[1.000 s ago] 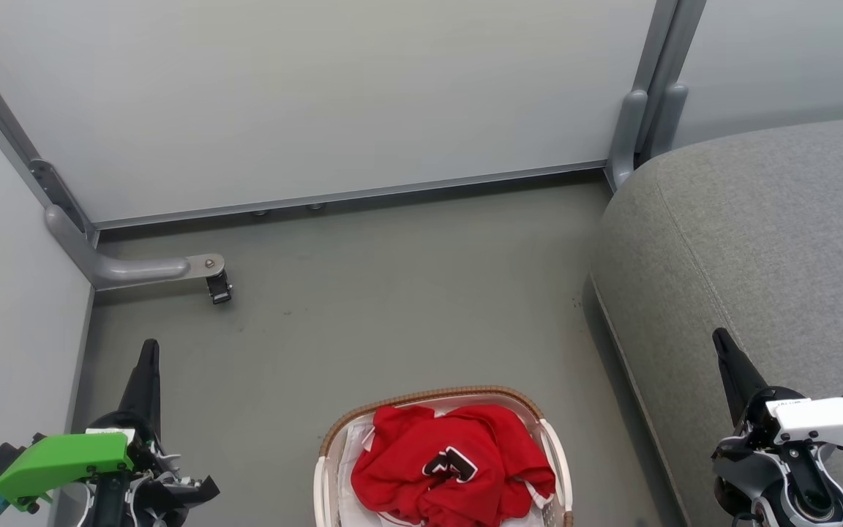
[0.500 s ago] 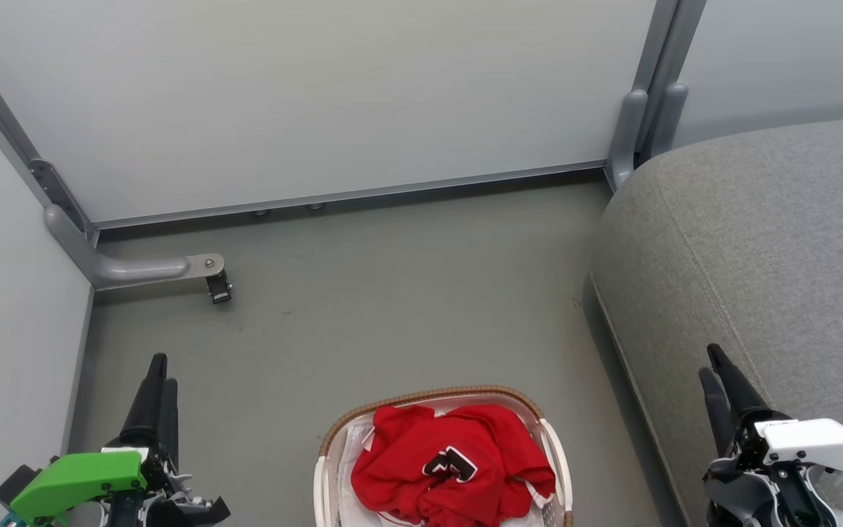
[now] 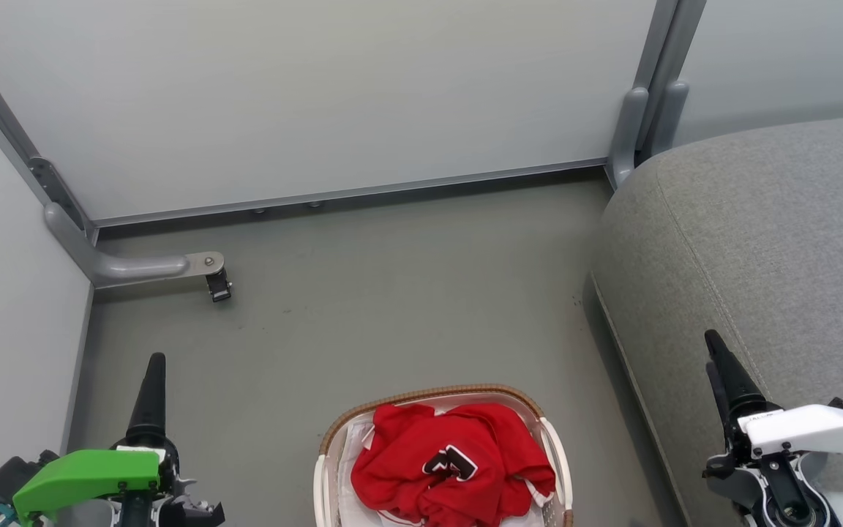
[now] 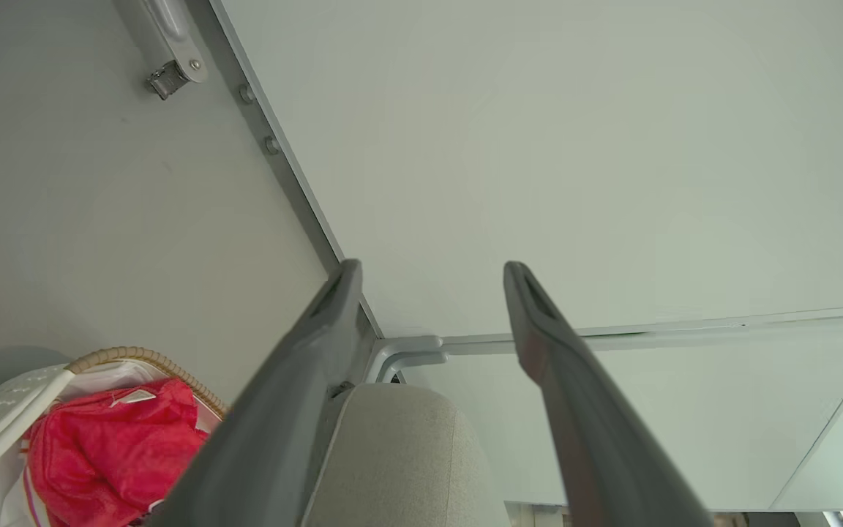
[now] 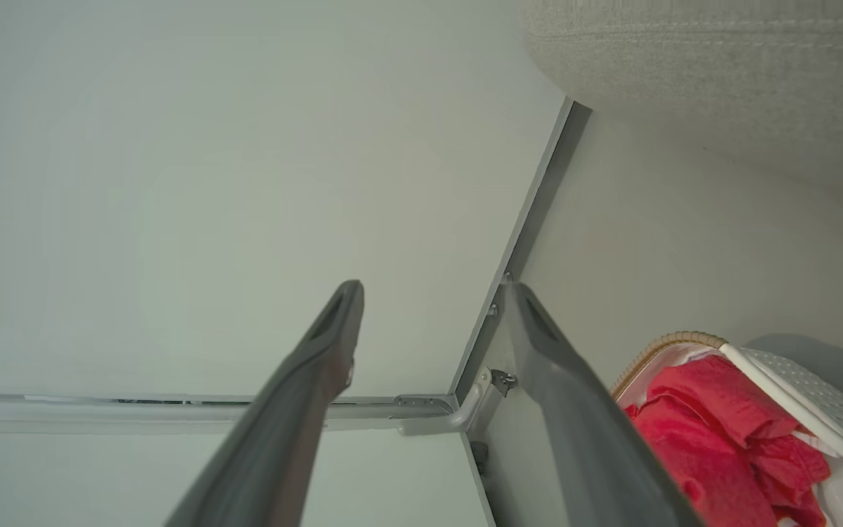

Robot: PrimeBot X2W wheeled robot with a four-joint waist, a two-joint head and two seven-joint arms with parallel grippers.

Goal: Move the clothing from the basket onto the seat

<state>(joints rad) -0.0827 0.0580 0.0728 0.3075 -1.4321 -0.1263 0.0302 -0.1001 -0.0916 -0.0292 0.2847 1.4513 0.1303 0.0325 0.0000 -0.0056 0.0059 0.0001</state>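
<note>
Clothing (image 3: 453, 465) bunched in basket (image 3: 429, 394), none on seat (image 3: 758, 234) yet. Basket on floor (image 3: 392, 307) just beside seat, so we judge carry short. Our left gripper (image 3: 156, 360) and right gripper (image 3: 712, 344) flank basket, clear of it, fingers apart, empty: we read that as ready to reach in.

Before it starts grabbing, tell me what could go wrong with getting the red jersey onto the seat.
The jersey lies bunched on the white liner, so a grasp might pinch liner too and drag the basket. The basket's near part is cut off in the head view, so a grasp there may go unseen.
</note>
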